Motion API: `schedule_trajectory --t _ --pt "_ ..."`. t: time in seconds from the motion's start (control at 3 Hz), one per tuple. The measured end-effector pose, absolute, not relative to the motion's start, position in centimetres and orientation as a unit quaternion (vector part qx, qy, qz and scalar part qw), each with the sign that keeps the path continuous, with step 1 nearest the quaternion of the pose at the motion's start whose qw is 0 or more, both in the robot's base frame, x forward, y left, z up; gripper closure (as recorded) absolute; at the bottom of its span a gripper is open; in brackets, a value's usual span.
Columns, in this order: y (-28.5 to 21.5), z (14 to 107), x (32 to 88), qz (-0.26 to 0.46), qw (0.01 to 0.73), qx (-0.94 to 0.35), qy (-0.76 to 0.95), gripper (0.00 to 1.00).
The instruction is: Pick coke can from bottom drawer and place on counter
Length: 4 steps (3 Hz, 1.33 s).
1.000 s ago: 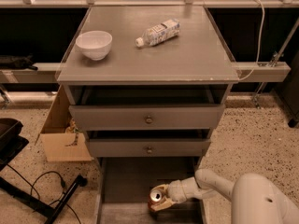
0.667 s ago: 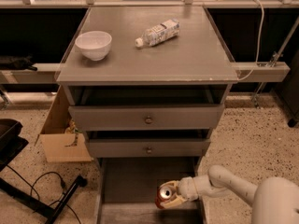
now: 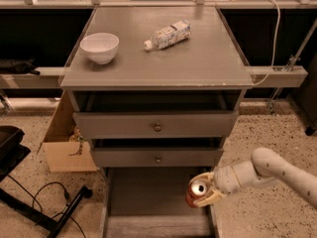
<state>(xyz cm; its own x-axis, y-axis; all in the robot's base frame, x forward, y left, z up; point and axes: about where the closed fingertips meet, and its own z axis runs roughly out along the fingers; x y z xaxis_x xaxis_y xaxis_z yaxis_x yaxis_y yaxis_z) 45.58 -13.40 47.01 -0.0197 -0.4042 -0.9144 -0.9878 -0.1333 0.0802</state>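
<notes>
Can (image 3: pixel 197 191) is held clamped in the gripper (image 3: pixel 201 195) at 5 o'clock, over the drawer's (image 3: pixel 143 197) right edge, so the lift-out is judged in hand; a raise toward 12 o'clock onto the counter (image 3: pixel 198 58) is called for.

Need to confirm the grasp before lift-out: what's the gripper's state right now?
Gripper: shut on the coke can, by the right side of the open bottom drawer.

One camera looks down from high in front of the cabinet (image 3: pixel 124 126), tilted forward. The hand (image 3: pixel 202 195), clasping the coke can (image 3: pixel 198 188), shows low and right, nearest the lens. The bottom drawer (image 3: pixel 148 197) lies just left of it, the desk (image 3: pixel 198 58) beyond and above it, farther off.
</notes>
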Motion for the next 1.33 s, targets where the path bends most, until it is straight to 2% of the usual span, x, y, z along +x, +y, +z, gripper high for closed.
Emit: schedule_trajectory --t 0.67,1.33 --pt "-16.2 67.1 50.3 0.338 0.294 -0.676 0.585 1.00" --pt "-18.6 78.7 55.4 0.305 0.316 -0.651 0.619 1.00"
